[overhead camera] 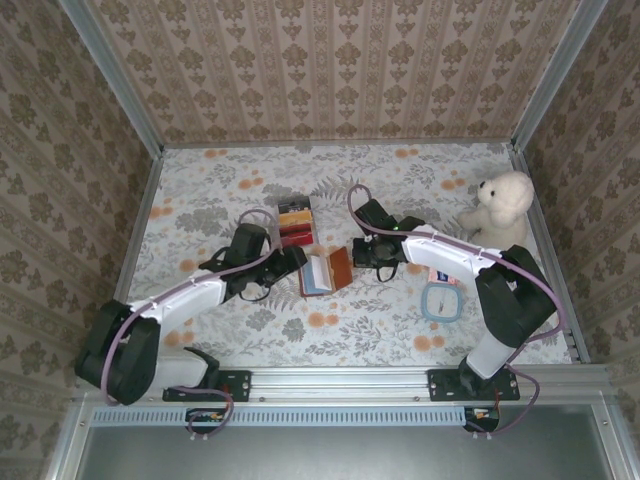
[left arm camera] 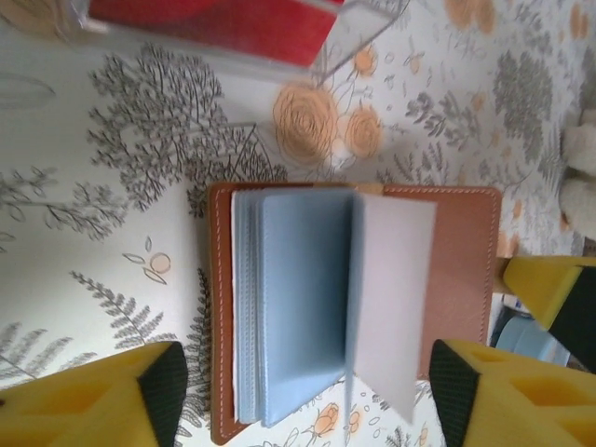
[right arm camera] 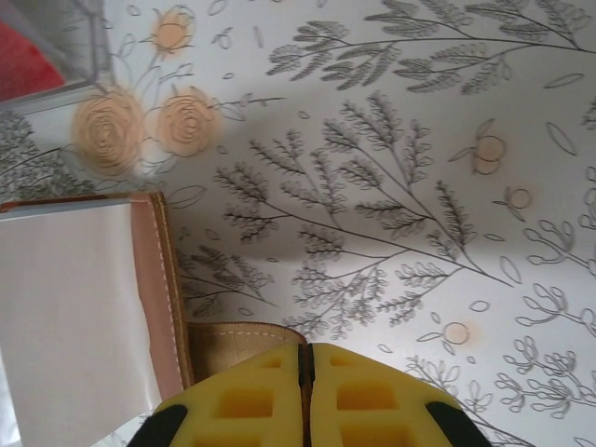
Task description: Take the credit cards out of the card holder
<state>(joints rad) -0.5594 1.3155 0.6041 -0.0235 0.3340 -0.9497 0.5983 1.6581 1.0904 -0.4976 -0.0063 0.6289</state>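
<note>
Floral print all over the surface, grey leaves and orange blooms; patterned walls close on three sides, metal rail along the near edge. Between the two sets of jaws, card holder spread wide, brown cover down, bluish-grey leaves standing up. Left jaws partly open, yellow pads on either side of its end, gripping nothing. Right jaws pressed shut at the opposite cover edge; hold on the leather impossible to tell. Just beyond the left jaws, small box with red contents. Outward of the right jaws, bare cloth, then blue-rimmed square and teddy bear.
</note>
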